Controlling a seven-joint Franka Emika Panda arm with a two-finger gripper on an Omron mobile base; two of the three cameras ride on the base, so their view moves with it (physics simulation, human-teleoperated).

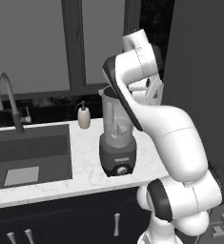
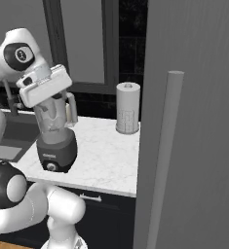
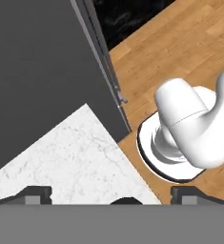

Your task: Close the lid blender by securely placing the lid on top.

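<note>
The blender (image 1: 117,143) stands on the marble counter: a clear tapered jar (image 2: 55,121) with a side handle, on a dark grey base (image 2: 56,151) with a front knob. My gripper (image 2: 49,102) hangs off to the front right of the jar, and the hand and forearm cover the rim in both base views. In the hand view the gripper (image 3: 112,195) is open, its fingertips (image 3: 35,192) standing far apart. A small dark curved edge (image 3: 126,201) shows low between them. It may be the lid, but I cannot tell how it sits on the jar.
A beige soap bottle (image 1: 84,116) stands left of the blender, by the sink (image 1: 30,152) and faucet (image 1: 7,97). A white ribbed cylinder (image 2: 127,108) stands at the back right of the counter (image 2: 106,155). A tall grey panel (image 2: 194,126) rises on the right.
</note>
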